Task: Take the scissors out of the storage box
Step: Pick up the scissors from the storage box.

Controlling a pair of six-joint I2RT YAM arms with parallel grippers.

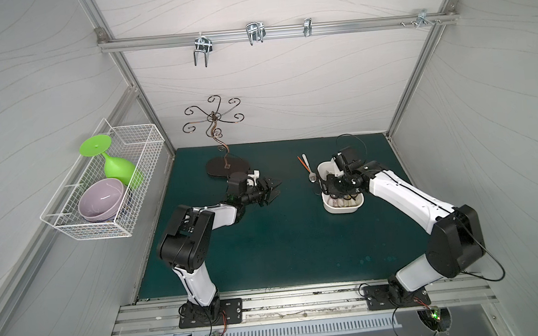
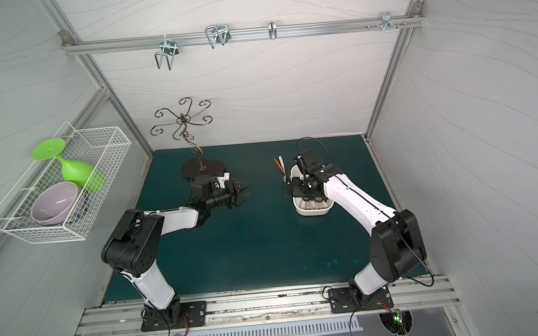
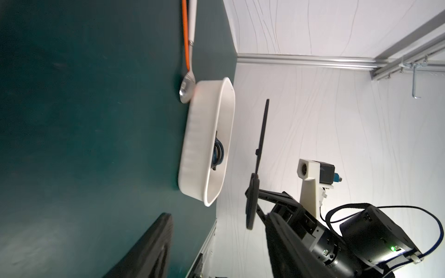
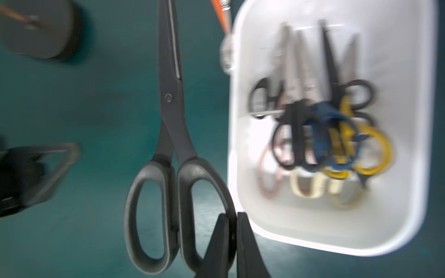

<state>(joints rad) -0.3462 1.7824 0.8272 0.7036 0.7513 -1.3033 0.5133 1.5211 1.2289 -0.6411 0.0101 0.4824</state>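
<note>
Now the right gripper (image 4: 232,216) pinches a handle loop of black scissors (image 4: 171,108), held clear just beside the box (image 4: 313,231) where other pairs (image 4: 325,134) lie; the left gripper (image 1: 273,189), jaws apart and empty, hovers well apart from the box, likely ready to take them

Matt black plastic scissors (image 4: 169,108), glossy white plastic storage box (image 4: 313,228), matt green table mat (image 4: 84,96)

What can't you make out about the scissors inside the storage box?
Right wrist view: the scissors inside the storage box are blurred; their number is unclear.
Both top views: the right arm covers much of the box.
Left wrist view: the box wall hides everything except a blue handle.
</note>
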